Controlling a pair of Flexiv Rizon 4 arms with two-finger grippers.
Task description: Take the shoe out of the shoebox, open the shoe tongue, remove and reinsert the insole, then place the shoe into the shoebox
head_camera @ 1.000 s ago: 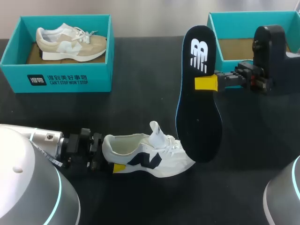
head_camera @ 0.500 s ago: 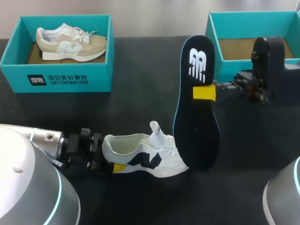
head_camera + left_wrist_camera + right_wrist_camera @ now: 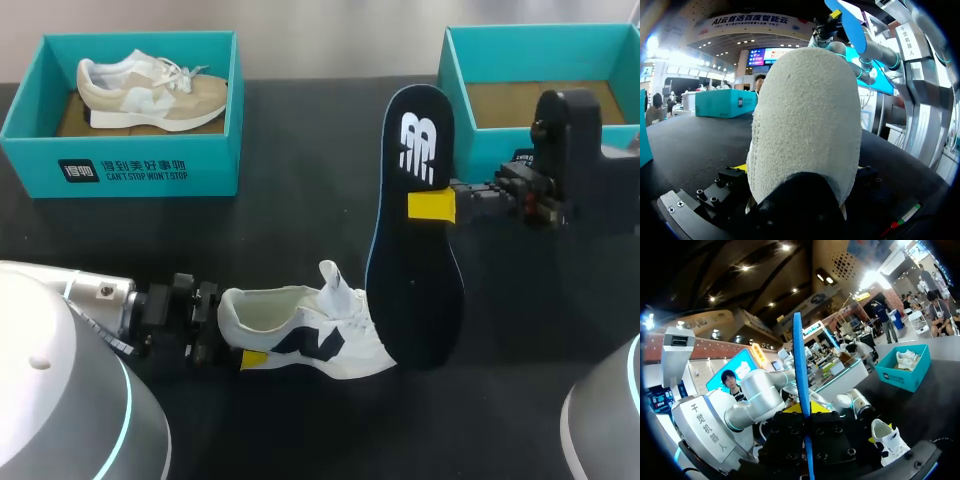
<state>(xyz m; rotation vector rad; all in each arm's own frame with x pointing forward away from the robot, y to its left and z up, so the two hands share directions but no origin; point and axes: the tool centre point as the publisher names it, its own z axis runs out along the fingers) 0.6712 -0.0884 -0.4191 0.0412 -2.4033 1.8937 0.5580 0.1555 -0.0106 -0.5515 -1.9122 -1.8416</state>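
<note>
Right gripper (image 3: 432, 207) is clamped on the dark navy foam insole with the white logo and blue edge (image 3: 415, 270), pinching it about a third of the way down from the logo end. In the right wrist view the insole sits edge-on between the fingers. It hangs with its broad forefoot end low, overlapping the toe of the white mesh sneaker with the navy side mark (image 3: 310, 335); can't tell if they touch.

Left gripper (image 3: 240, 350) is closed on that sneaker's heel and pins it to the table, tongue standing up and the opening showing.

My read is that the insole is out and putting it back in is the job now. I'd carry the forefoot end back over the opening, tip it down under the tongue, then slide it toward the toe at a shallow angle. Foam buckles if you shove it, so go slow and let the left side brace the heel.

The matte black tabletop (image 3: 300, 200) looks grippy enough. The open teal cardboard shoebox (image 3: 455, 60) sits just behind the right arm, so watch the wrist there. A second teal box (image 3: 140, 165) with a beige sneaker (image 3: 150, 90) in it is well apart at the far left.
</note>
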